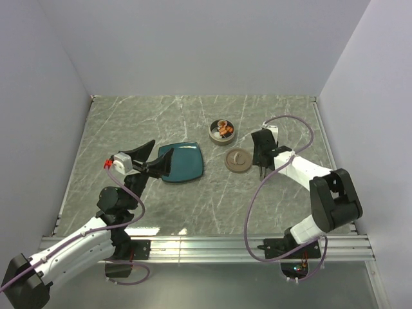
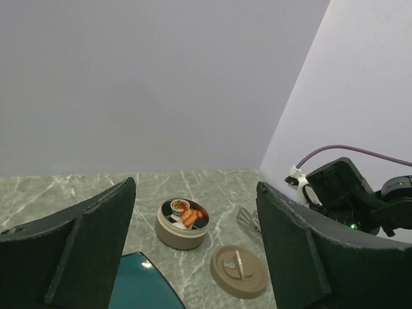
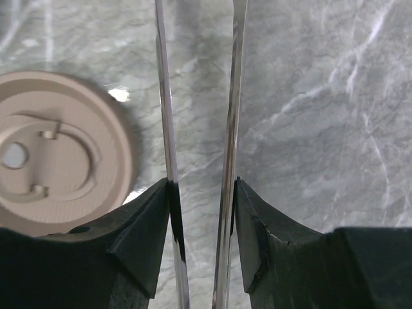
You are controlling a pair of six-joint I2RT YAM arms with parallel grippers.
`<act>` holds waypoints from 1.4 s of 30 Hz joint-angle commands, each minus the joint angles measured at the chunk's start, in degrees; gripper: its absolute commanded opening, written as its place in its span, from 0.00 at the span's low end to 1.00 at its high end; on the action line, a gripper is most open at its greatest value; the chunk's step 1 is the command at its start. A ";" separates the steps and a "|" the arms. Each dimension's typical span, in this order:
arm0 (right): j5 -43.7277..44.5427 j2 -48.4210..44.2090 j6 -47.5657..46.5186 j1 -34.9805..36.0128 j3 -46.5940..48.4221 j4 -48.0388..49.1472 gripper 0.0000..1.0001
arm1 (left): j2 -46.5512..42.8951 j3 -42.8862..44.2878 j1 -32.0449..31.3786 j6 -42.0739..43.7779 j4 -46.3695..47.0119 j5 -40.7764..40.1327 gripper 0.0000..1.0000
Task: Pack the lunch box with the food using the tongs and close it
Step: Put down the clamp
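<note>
The round lunch box (image 1: 222, 132) stands open at the back of the table, with the food (image 2: 187, 214), orange-red bits and white pieces, inside it. Its tan lid (image 1: 237, 159) lies flat on the table just in front of it. My right gripper (image 3: 201, 187) is shut on the tongs (image 3: 235, 96); both thin metal arms run between its fingers, slightly apart, to the right of the lid (image 3: 51, 167). The tongs' flat tips (image 2: 248, 219) hang to the right of the lunch box (image 2: 183, 224). My left gripper (image 2: 196, 187) stands open and empty over the teal plate's left edge.
A square teal plate (image 1: 182, 162) lies left of the lid, with nothing on the part I can see. The right arm (image 2: 347, 193) reaches in from the right. Grey walls close the table at the back and both sides.
</note>
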 commanded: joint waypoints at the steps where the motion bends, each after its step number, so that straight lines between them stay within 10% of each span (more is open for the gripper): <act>1: 0.21 1.34 0.44 -1.46 3.30 -1.20 0.51 | -0.70 0.13 0.36 0.29 1.02 0.50 0.82; 23: 2.41 13.65 0.97 -1.73 11.83 -6.65 0.63 | 0.53 0.57 0.63 0.82 1.10 0.68 0.82; 42: 4.87 -6.18 2.55 0.03 2.43 -2.00 0.84 | 0.35 0.75 0.63 1.44 0.31 0.24 0.82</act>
